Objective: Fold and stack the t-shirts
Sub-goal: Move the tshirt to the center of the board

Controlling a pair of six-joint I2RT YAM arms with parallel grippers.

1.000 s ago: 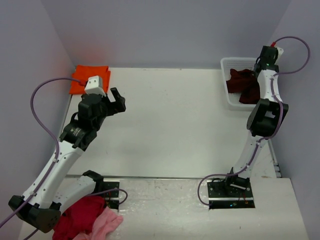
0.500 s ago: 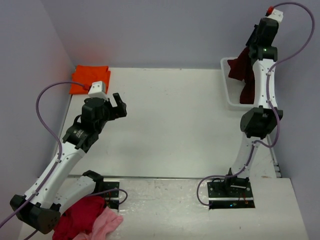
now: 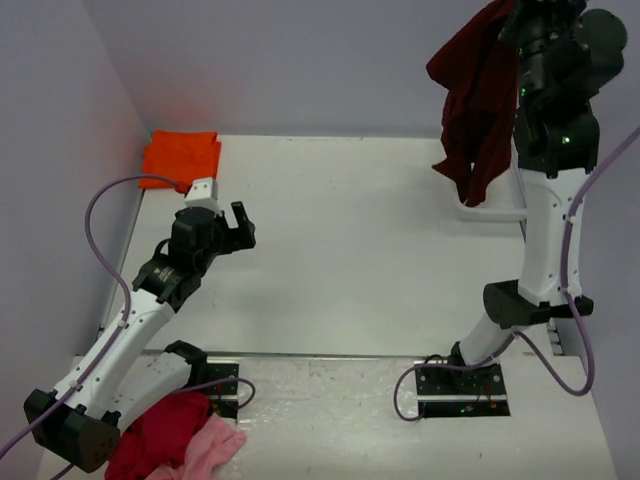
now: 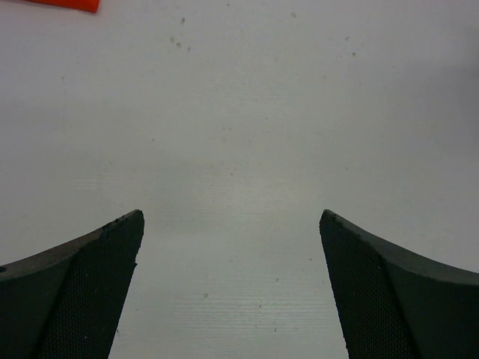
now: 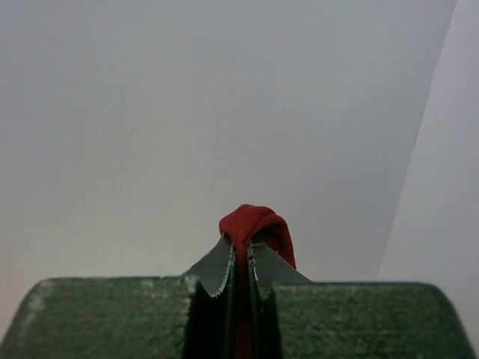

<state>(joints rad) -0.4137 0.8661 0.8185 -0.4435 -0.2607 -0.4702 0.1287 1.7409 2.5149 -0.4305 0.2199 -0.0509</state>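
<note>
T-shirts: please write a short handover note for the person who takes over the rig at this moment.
Left gripper: open, empty, over the table.
Right gripper: shut on the maroon t-shirt, which hangs bunched in the air above the white basket, far right.
Orange t-shirt: looks folded, far left corner of the table.
Done: orange one folded.
Left: lay out the maroon one, fold it, stack the two.

White table (image 3: 350, 250) carried one folded orange shirt (image 3: 181, 155) at its far-left corner and a white basket (image 3: 490, 212), mostly hidden, at its far-right edge. Red garment (image 3: 160, 435) and pink garment (image 3: 212, 448) lay bunched, touching, at the near-left corner.
</note>
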